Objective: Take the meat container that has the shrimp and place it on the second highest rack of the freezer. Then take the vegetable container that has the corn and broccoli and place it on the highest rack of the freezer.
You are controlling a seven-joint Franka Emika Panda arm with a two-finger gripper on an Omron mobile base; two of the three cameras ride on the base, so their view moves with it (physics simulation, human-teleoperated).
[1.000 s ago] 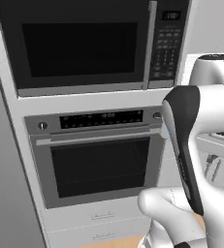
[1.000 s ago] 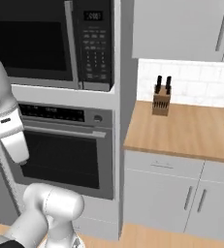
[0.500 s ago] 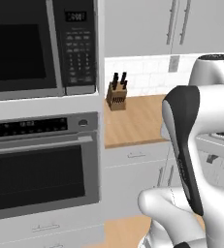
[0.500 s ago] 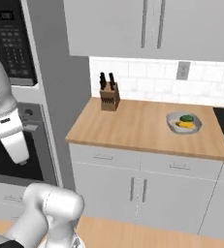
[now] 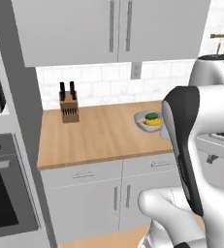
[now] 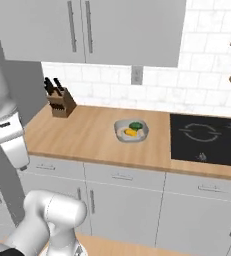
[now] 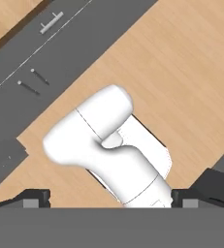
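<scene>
Wooden counter (image 6: pixel 87 137) runs along the white tiled wall, and on it sits one vegetable container (image 6: pixel 131 131), a rounded pale grey dish holding one yellow corn (image 6: pixel 130 133) cob and one dark green lump of broccoli (image 6: pixel 135 125), the two touching side by side inside it. In the left base view the same dish (image 5: pixel 147 121) lies partly behind the arm's dark forearm cover, so its right edge is hidden.

One knife block (image 6: pixel 61 103) stands against the tiles at the counter's left end, well apart from the dish, with several dark handles sticking up from it. One black cooktop (image 6: pixel 207 139) is set into the counter just right of the dish. Two wall cabinet doors (image 6: pixel 87 27) hang above, each with one long vertical bar handle. One wall socket (image 6: pixel 136 75) sits in the tiles above the dish. Below the counter are grey drawers and doors (image 6: pixel 122 200).

The pincer (image 7: pixel 111 197) shows at the bottom of the hand view as two dark finger tips (image 7: pixel 33 197) set far apart, near opposite edges of the picture. It stands wide open and holds nothing. It looks down at the wooden floor and the grey cabinet fronts, not at the counter top, so how far the dish lies from it I cannot tell.
</scene>
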